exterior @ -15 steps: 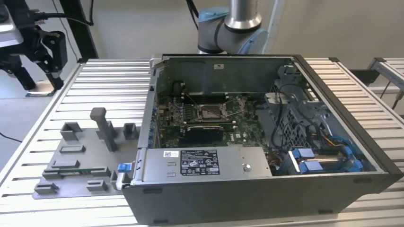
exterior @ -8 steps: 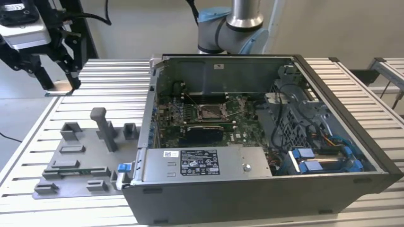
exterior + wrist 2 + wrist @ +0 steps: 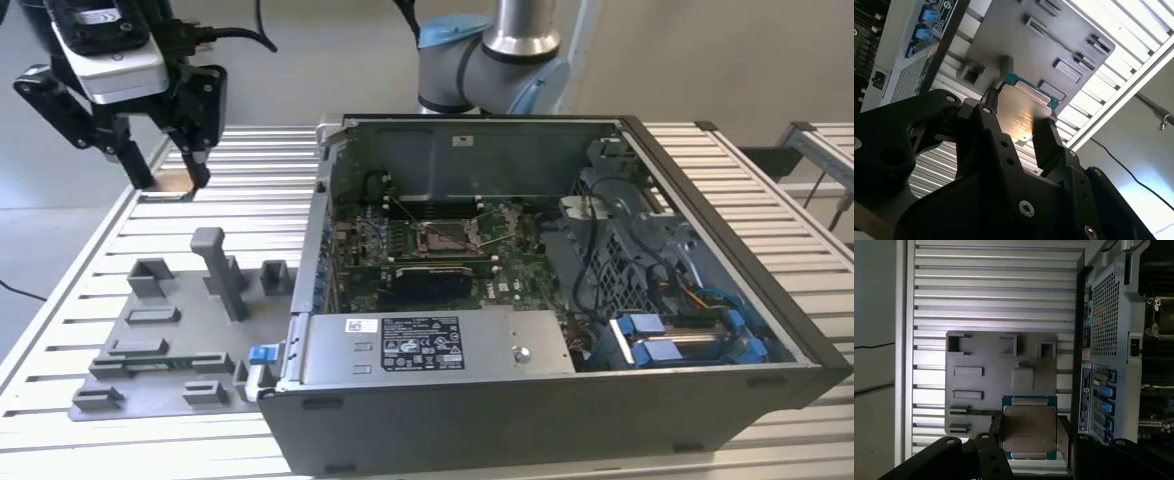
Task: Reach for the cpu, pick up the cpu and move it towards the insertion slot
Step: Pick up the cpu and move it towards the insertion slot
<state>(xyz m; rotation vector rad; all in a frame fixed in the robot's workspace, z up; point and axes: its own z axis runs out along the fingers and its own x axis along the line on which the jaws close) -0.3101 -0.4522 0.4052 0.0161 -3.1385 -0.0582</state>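
1. Gripper (image 3: 168,178) sits at 10 o'clock in the exterior view, over the far corner of the slatted table (image 3: 80,250).
2. Jaws are pinching the cpu (image 3: 170,184) by two opposite edges. Only a small tan sliver of it shows between the fingertips in the exterior view.
3. Both wrist views show the chip's silver-grey face with a green border, e.g. the cpu (image 3: 1029,427) in the first wrist view. It is held off the table and touches nothing but the jaws.
4. Grey plastic fixture (image 3: 174,330) lies flat on the table at 8 o'clock in the exterior view, just beside the open computer case (image 3: 534,420). The cpu is apart from the fixture, and the wrist views show the fixture behind the chip.
5. Insertion slot (image 3: 445,236) is on the green board inside the case, near the centre of the exterior view. It has a metal frame and a brownish middle.
6. From the gripper, the slot lies at about 4 o'clock, well apart, with the case wall between them.
7. Arm base (image 3: 494,50) stands at 12 o'clock, behind the case.
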